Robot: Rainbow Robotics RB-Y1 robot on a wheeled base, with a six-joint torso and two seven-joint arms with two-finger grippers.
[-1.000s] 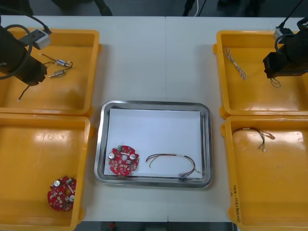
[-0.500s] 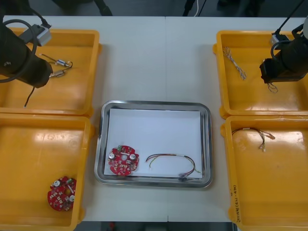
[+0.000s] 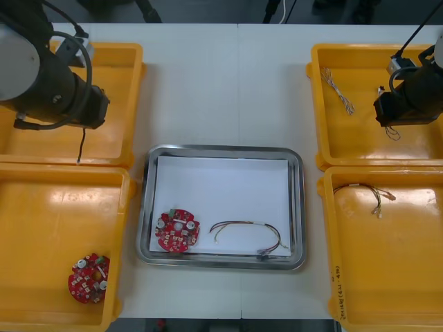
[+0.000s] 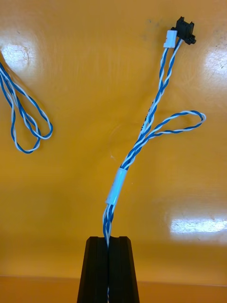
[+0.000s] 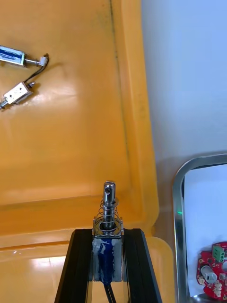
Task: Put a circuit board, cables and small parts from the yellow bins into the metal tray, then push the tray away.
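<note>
My left gripper (image 5: 108,233) is shut on a small metal part (image 5: 108,210) with a spring and a blue body, just above the inner wall of the far left yellow bin (image 3: 118,149). The part's black wire (image 3: 81,144) dangles below the left arm. Over the far right yellow bin (image 3: 360,149), my right gripper (image 4: 109,240) is shut on a twisted blue and white cable (image 4: 142,137), whose free end (image 3: 392,131) hangs beneath it. The metal tray (image 3: 221,150) holds a red circuit board (image 3: 176,231) and a red and yellow cable (image 3: 249,232).
Two more small metal parts (image 5: 14,57) (image 5: 16,93) lie in the far left bin. Another twisted cable (image 3: 339,90) rests in the far right bin. The near left bin holds a circuit board (image 3: 88,278), and the near right bin a cable (image 3: 367,192).
The left arm has lifted a small metal part and swung right towards the tray, wire trailing. The right arm has shifted slightly, keeping its grip on the twisted cable.
</note>
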